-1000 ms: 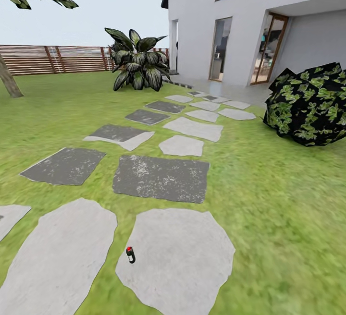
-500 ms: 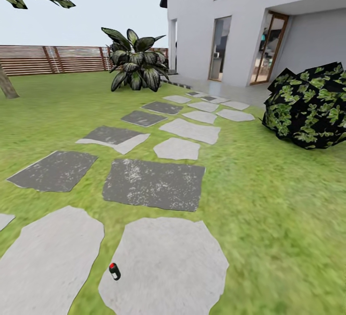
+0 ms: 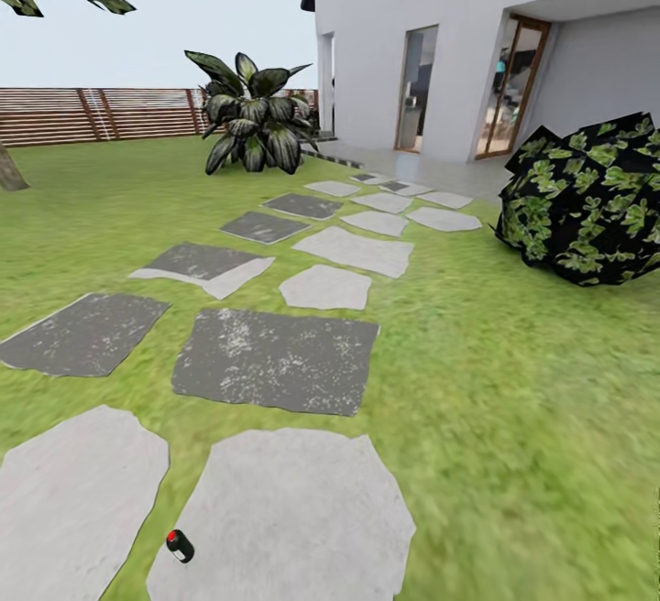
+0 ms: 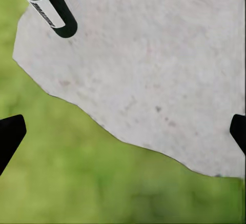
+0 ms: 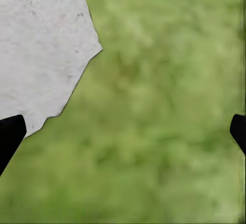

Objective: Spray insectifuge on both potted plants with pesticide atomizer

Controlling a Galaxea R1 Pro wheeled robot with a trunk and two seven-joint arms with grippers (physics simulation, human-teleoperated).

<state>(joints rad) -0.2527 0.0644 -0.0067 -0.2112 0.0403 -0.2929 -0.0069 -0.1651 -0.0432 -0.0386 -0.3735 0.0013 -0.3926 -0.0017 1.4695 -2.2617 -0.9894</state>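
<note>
Lawn [image 3: 513,399] green, mottled yellowish. Stepping slabs: near ones pale grey [image 3: 284,519], middle ones dark grey with white flecks [image 3: 275,361]. Spray bottle [image 3: 180,546] black, red cap; in left wrist view black with white barcoded label [image 4: 48,6]. Fence [image 3: 110,114] brown, slatted. House wall [image 3: 367,42] white, door frame [image 3: 518,88] brown. Bush [image 3: 587,202] black with green leaf blotches. Big plant [image 3: 252,120] dark green, pale stripes. Sky pale blue-grey.
</note>
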